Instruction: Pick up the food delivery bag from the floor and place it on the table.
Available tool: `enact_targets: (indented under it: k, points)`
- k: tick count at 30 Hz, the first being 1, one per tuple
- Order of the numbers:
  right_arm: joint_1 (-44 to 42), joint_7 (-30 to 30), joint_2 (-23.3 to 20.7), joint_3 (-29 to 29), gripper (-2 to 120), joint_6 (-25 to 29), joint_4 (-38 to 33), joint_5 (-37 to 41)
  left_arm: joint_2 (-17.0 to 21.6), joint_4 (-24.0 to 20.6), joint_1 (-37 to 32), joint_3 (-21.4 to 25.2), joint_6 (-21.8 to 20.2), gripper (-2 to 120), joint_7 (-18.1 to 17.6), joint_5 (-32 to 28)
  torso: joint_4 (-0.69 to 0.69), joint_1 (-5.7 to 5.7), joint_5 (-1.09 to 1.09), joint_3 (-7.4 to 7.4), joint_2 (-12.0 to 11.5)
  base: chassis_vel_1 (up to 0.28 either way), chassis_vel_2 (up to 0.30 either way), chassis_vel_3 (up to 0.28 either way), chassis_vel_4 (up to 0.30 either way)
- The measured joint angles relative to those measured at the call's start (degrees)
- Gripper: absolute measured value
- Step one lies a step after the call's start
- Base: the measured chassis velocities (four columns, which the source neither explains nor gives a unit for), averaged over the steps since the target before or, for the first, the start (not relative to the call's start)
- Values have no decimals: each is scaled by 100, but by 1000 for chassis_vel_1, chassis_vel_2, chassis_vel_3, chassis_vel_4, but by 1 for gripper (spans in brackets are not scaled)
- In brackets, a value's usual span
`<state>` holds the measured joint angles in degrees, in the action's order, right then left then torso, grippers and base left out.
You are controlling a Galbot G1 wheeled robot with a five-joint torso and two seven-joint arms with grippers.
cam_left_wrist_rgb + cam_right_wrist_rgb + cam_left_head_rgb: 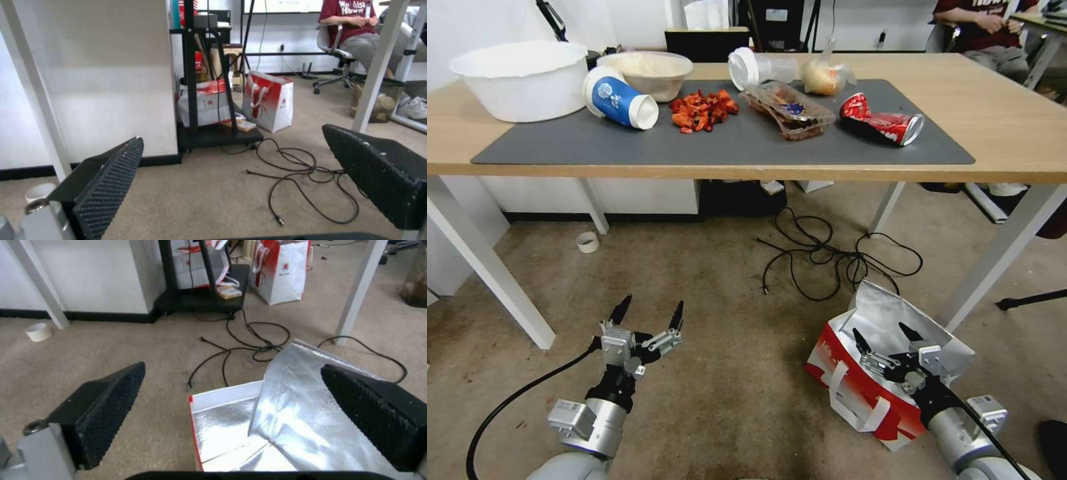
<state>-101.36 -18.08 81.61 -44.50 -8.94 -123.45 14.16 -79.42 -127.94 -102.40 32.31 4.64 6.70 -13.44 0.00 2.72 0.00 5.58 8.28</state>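
The food delivery bag [854, 373], white with red trim and silver foil lining, stands on the carpeted floor [720, 320] at the lower right, its flap up. My right gripper [884, 337] hovers open just above the bag's open top. In the right wrist view the foil lining [285, 413] lies below and between the spread fingers [106, 403]. My left gripper [650, 310] is open over bare carpet at the lower left, holding nothing. The table [1014, 127] of light wood with a dark grey mat [720, 143] spans the far side.
On the mat lie a white bowl [524, 77], a blue cup [617, 100], red food pieces [702, 110], a plastic tray [787, 110] and a crushed red can [884, 120]. A black cable [827, 257] tangles on the carpet. White table legs [487, 267] flank the space. A smaller paper bag [269, 100] stands beyond.
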Motion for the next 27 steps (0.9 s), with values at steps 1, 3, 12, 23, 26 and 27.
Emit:
enact_targets:
  k: [1, 3, 12, 23, 26, 27]
  points:
    - [0, 0, 0, 0, 100, 0, 0, 0, 0, 0, 0, 0, 0, 100, 0, 0, 0, 0, 0, 0, 0, 0, 0, 0, 0]
    - [-1, 0, 2, -1, 100, 3, 0, -1, 2, 0, 0, -2, 2, 100, 0, 0, 0, -11, 0, -48, -58, 0, 0, 0, 0]
    - [-5, 0, 8, -20, 100, 14, 0, -2, 6, 2, 11, -8, 12, 100, 0, 1, 0, -40, 0, -204, -244, 0, 0, 0, 0]
    - [-9, 1, 14, -31, 100, 15, -19, -4, 4, 20, 15, -10, 44, 100, 0, 1, 0, -61, 0, -462, -520, 0, 0, 0, 0]
    - [-10, 0, 14, -33, 100, 15, -20, -4, -2, 21, 9, -16, 57, 100, 1, 1, 0, -61, 0, -515, -574, 0, 0, 0, 0]
    - [-11, 0, 16, -35, 100, 15, -21, -5, -5, 21, 8, -18, 63, 100, 4, 1, 0, -61, 0, -542, -602, 0, 0, 0, 0]
